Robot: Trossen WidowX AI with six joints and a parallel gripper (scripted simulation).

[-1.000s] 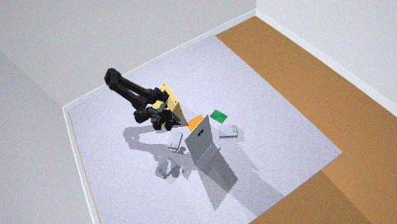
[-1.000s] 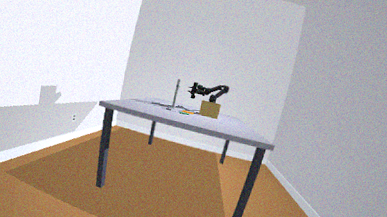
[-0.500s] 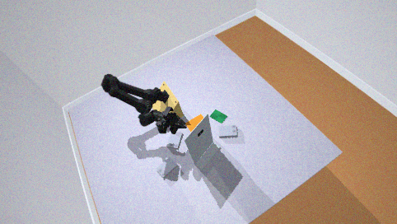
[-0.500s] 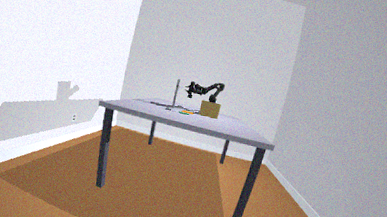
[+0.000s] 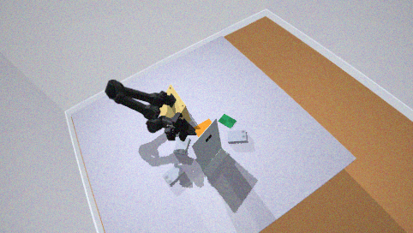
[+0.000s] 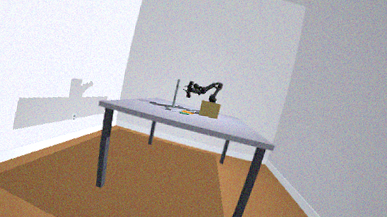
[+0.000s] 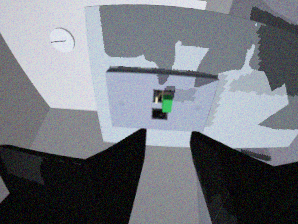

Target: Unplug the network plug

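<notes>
The upright panel [image 5: 206, 151] [image 6: 177, 92] [image 7: 94, 75] stands on the table [image 5: 283, 141]. In the wrist view a paler faceplate [image 7: 130, 102] on it has two dark openings, one above the other. A small green plug [image 7: 167, 104] shows at the upper opening; its tab and how deep it sits are too small to tell. My gripper [image 5: 192, 134] [image 6: 185, 90] [image 7: 168, 136] is partly open and empty. It faces the panel, with a gap between fingertips and plug. A green patch [image 5: 227, 121] and an orange patch [image 5: 204, 127] lie on the table; which is the marked square, I cannot tell.
A flat grey block [image 5: 237, 137] lies beyond the panel near the green patch. Two more grey blocks [image 5: 182, 147] [image 5: 172, 176] lie near and below the arm. The yellow base block [image 5: 177, 107] [image 6: 209, 110] stands under the arm's base. Shadows cross the panel.
</notes>
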